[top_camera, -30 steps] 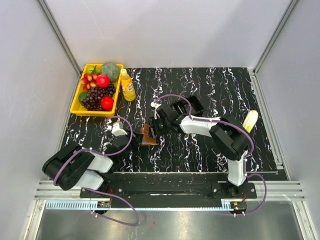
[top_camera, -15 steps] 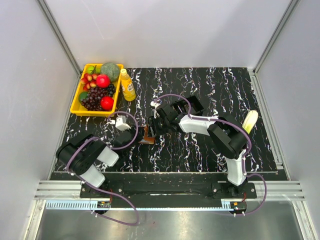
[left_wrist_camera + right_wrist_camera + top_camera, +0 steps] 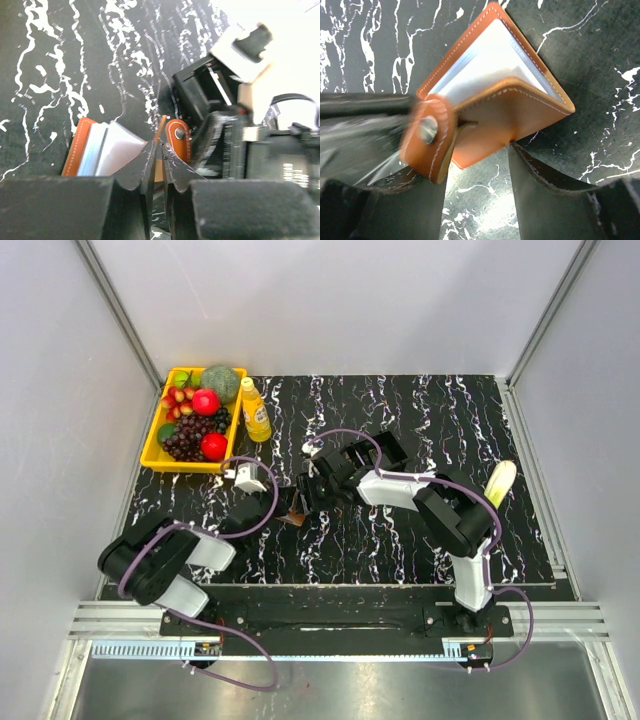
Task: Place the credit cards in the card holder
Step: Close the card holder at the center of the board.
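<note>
We note holder [image 3: 510,100] at centre of worktop [image 3: 350,550], between right gripper's open jaws; left gripper [image 3: 159,160] pinches its cover edge. Only wrist views show it fanned open, mouth toward left gripper, snap strap [image 3: 427,135] undone

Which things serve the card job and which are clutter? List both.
Job: card holder, left gripper, right gripper, black box (maybe holding cards).
Clutter: yellow fruit basket, orange bottle, banana.

Brown card holder [image 3: 520,112] half open, sleeves showing, snap tab loose.
</note>
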`<action>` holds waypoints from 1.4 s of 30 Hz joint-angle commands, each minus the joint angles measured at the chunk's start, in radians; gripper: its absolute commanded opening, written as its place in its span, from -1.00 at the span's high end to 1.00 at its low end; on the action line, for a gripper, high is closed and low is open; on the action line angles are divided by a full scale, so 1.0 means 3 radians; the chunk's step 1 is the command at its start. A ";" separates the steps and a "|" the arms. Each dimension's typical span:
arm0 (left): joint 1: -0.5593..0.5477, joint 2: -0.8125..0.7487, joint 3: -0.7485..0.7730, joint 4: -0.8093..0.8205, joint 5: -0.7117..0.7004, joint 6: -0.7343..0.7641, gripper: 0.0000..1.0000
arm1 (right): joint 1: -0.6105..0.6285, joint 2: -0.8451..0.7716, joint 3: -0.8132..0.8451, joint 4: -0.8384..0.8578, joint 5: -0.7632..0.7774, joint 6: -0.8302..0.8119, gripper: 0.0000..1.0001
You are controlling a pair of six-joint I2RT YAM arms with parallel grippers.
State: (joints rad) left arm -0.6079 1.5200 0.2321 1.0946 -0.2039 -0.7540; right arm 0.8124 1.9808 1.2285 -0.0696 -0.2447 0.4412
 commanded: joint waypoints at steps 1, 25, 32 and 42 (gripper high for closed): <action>-0.0029 -0.0377 0.0065 0.0028 0.0189 0.0130 0.70 | 0.0018 0.0172 -0.0005 -0.0156 0.0202 0.0033 -0.13; 0.0298 -0.1319 0.0254 -0.2729 -0.0307 -0.0309 -0.15 | 0.0018 -0.0241 0.0185 -0.0284 0.0284 0.0089 -0.17; 0.0594 -0.1018 0.0238 -0.2325 0.0315 -0.0254 -0.41 | -0.0013 -0.0446 0.0277 -0.0499 0.0585 0.0186 -0.22; 0.0937 -0.0378 0.0449 -0.1957 0.1231 -0.0258 -0.50 | -0.0131 0.0090 0.0619 -0.0601 0.0386 0.0764 -0.42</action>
State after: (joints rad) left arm -0.3592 1.3556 0.3626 0.3985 0.0036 -0.8276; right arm 0.7818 1.9358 1.3743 -0.2298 -0.1226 0.5888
